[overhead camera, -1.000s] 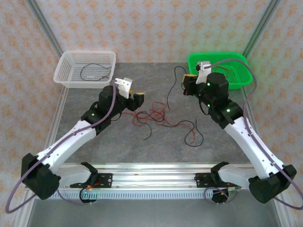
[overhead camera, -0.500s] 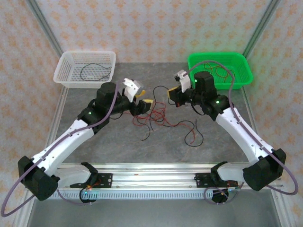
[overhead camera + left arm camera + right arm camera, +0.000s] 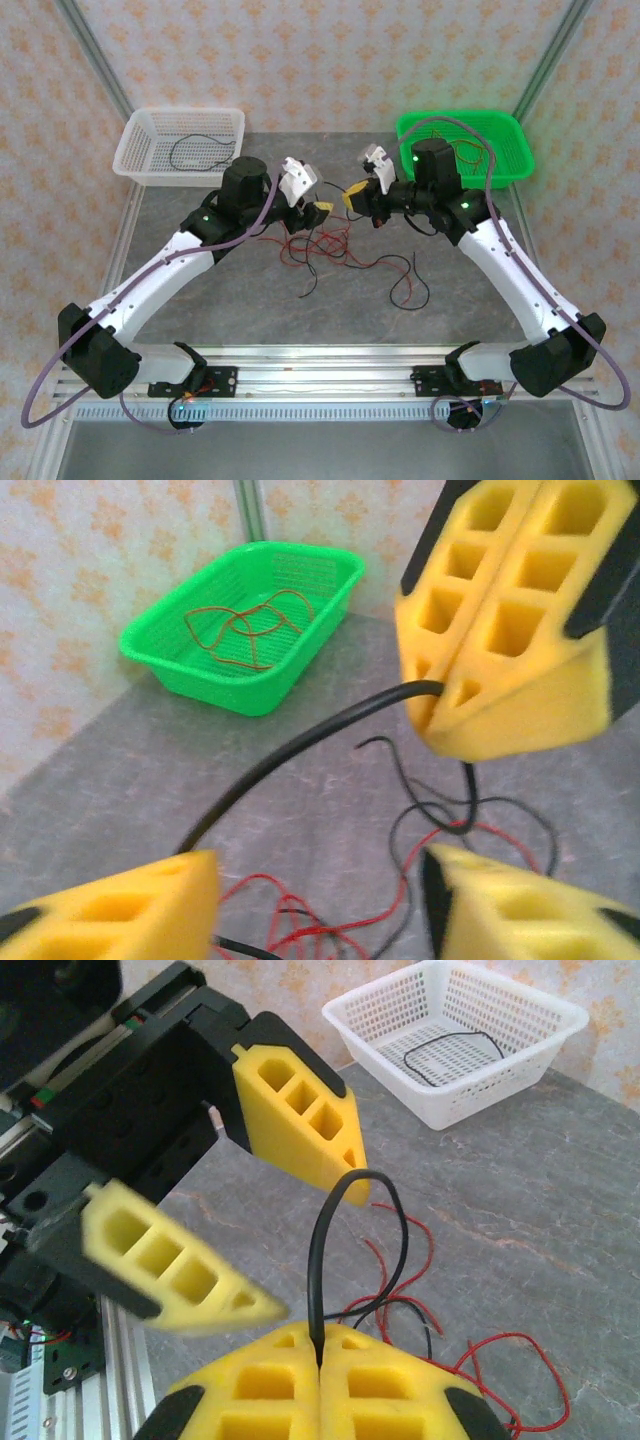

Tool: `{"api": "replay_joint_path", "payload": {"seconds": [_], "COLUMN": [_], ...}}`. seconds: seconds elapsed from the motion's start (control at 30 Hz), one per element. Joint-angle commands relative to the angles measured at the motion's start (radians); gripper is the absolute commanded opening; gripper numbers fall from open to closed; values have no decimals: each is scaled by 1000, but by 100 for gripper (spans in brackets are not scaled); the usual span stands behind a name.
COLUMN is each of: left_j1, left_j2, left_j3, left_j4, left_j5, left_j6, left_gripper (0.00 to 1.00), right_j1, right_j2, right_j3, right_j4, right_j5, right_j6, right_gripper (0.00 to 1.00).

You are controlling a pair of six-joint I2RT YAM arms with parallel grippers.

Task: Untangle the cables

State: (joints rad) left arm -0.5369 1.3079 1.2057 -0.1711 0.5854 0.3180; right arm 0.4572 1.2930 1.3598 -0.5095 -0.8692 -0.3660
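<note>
Two arms meet above tangled cables at mid-table.

Nearest me, a metal rail point(image 3: 320, 372) edges the table point(image 3: 250, 315), and I see bare grey surface between that rail and the tangle of red and black cables point(image 3: 335, 250). Just beyond the tangle, the right gripper point(image 3: 320, 1348) is clamped tight on a black cable point(image 3: 318, 1250) rising from it. The left gripper point(image 3: 318, 211) faces it closely, its fingers spread apart with that cable running between them, gripping nothing. Far beyond the tangle, to the left, a white basket point(image 3: 165, 178) holds a single black wire point(image 3: 200, 152). To the right, a green basket point(image 3: 250, 700) holds red wires point(image 3: 245, 630). Both sit at the table's back edge.
</note>
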Motion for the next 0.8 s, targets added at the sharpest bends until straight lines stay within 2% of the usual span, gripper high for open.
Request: {"api": "replay_joint_path", "payload": {"seconds": [0.0, 0.1, 0.23, 0.33, 0.47, 0.6, 0.77], "left_j1": [-9, -9, -13, -20, -31, -41, -50], "left_j2": [-10, 0, 6, -14, -52, -77, -99], "left_j3": [30, 32, 28, 9, -25, -21, -28], "left_j4": [48, 50, 42, 41, 37, -50, -179], "left_j5": [-37, -35, -54, -78, -128, -180, -152], "left_j6": [23, 29, 33, 35, 30, 25, -7], "left_gripper": [41, 43, 68, 78, 80, 79, 78], "right_j1": [-5, -3, -3, 0, 2, 3, 3], "right_j2": [-37, -62, -84, -96, -94, -79, -65], "right_j3": [9, -6, -16, -24, -30, -34, -47], "right_j4": [-2, 14, 16, 26, 48, 78, 179], "right_j5": [-38, -53, -55, -30, 20, 83, 199], "right_j6": [-10, 9, 24, 43, 74, 103, 190], "right_gripper": [0, 0, 0, 0, 0, 0, 0]}}
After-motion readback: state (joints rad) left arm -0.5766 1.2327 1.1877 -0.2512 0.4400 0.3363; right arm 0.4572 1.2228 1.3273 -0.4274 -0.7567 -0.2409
